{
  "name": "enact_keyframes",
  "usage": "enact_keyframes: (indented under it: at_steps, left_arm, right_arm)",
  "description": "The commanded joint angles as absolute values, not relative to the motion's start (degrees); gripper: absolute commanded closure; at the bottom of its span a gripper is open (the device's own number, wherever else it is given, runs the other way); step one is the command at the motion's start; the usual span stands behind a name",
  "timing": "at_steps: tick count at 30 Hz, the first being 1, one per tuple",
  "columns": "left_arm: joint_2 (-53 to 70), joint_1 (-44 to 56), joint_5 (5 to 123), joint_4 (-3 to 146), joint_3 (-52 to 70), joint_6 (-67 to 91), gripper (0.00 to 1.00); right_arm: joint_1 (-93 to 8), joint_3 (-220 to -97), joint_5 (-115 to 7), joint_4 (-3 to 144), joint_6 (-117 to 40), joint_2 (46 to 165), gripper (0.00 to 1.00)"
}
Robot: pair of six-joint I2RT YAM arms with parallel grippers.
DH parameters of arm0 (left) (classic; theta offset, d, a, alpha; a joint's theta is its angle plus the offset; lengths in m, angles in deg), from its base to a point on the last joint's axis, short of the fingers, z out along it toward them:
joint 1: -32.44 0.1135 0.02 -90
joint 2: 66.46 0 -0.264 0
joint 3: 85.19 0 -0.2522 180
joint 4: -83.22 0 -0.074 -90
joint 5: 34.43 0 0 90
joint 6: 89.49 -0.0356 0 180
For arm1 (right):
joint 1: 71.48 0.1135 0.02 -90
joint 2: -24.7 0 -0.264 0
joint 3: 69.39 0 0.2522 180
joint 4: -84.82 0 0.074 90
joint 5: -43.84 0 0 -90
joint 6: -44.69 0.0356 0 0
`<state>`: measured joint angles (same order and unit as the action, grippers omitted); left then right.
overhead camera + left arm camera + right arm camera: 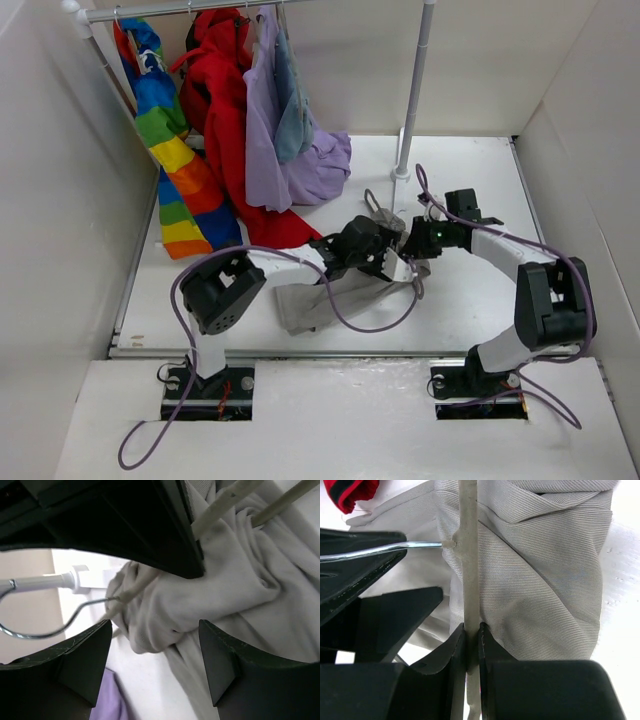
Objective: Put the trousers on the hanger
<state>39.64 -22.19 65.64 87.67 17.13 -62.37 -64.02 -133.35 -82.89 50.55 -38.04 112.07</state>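
Observation:
The grey-beige trousers (312, 300) lie on the white table in front of the arms, one end bunched up at the hanger (372, 204). In the right wrist view my right gripper (472, 647) is shut on the hanger's pale rod (468, 580), with the trousers (540, 580) lying beneath it and the wire hook (395, 547) pointing left. My left gripper (155, 665) stands open just above a bunched fold of the trousers (165, 615), and its fingers (85, 660) do not touch the cloth. One hanger rod runs over the fabric, the other into it. The two grippers meet at mid-table (400, 250).
A clothes rail (180, 10) at the back holds a rainbow garment (170, 140), a red coat (225, 110), a lilac garment (270, 130) and a small blue-grey one (293, 110). Its upright pole (412, 100) stands right behind the grippers. White walls close in both sides.

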Motion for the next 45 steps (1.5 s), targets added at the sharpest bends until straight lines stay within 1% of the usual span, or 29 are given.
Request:
enact_keyframes:
  at_steps: [1,3,5,6,9,13,14,19,23,26,28,29,30,31,32,33,34,35,41,45]
  left_arm:
    - [40.93,-22.14,66.29,90.55,14.52,-71.02,0.33]
    - [42.33,-22.14,66.99,90.82,14.61,-74.1,0.33]
    - [43.48,-22.14,67.78,87.84,12.86,-75.34,0.34]
    - [44.01,-22.14,68.83,82.95,10.41,-75.34,0.34]
    - [44.54,-21.44,69.98,74.24,7.93,-78.76,0.35]
    - [44.54,-19.85,73.94,63.78,3.55,-87.2,0.35]
    - [45.93,-19.85,73.94,62.52,2.49,-87.73,0.34]
    - [50.25,-21.16,74.64,57.5,-4.72,-86.87,0.34]
    - [52.1,-21.79,73.59,56.97,-5.79,-86.86,0.38]
    - [53.15,-21.79,72.97,52.77,-6.66,-88.61,0.39]
    - [53.16,-21.79,72.97,48.2,-7.37,-90.54,0.42]
    - [53.16,-21.79,72.97,48.19,-7.37,-90.55,0.44]
    - [53.16,-21.79,72.45,48.19,-7.37,-90.55,0.5]
    - [53.16,-21.79,72.45,49.06,-7.37,-90.03,0.63]
    - [53.68,-21.79,72.45,49.67,-7.37,-88.98,0.71]
    - [53.68,-21.79,72.45,49.68,-8.15,-86.62,0.82]
    - [53.68,-21.79,72.97,50.29,-9.46,-84.77,0.94]
    - [53.07,-21.79,73.5,51.08,-10.09,-82.75,1.0]
    - [46.67,-20.56,73.5,51.09,-11.76,-71.5,1.0]
    - [37.89,-20.03,73.5,49.08,-11.06,-68.85,1.0]
  right_arm:
    - [-64.54,-134.74,-84.3,53.04,-40.47,113.2,1.0]
    - [-64.54,-134.74,-84.83,53.04,-41.0,113.73,1.0]
    - [-64.54,-134.74,-84.83,53.04,-41.0,113.73,1.0]
    - [-64.54,-134.74,-84.83,53.04,-41.0,113.73,1.0]
    - [-65.07,-134.74,-84.83,53.04,-41.0,114.26,1.0]
    - [-65.6,-134.74,-85.53,53.04,-41.0,114.26,1.0]
    - [-65.6,-134.74,-85.53,53.04,-41.0,114.26,1.0]
    - [-65.6,-134.74,-85.53,53.04,-41.0,114.26,1.0]
    - [-65.6,-134.74,-85.53,53.04,-41.0,114.26,1.0]
    - [-66.12,-134.74,-85.53,53.04,-41.0,114.26,1.0]
    - [-66.12,-134.74,-85.53,53.04,-41.0,114.26,1.0]
    - [-66.12,-134.74,-85.53,53.04,-41.0,114.26,1.0]
    - [-66.12,-134.74,-85.53,53.04,-41.0,114.26,1.0]
    - [-66.12,-134.74,-85.53,53.04,-41.0,114.26,1.0]
    - [-66.12,-134.74,-85.53,53.04,-41.0,114.26,1.0]
    - [-66.12,-134.74,-85.53,52.44,-41.0,113.65,1.0]
    - [-66.12,-134.74,-85.01,52.43,-41.0,113.64,1.0]
    - [-66.12,-134.74,-84.39,52.43,-41.0,113.64,1.0]
    - [-67.27,-135.8,-84.3,50.76,-39.6,111.53,1.0]
    - [-69.28,-136.85,-84.3,50.23,-36.61,108.9,1.0]
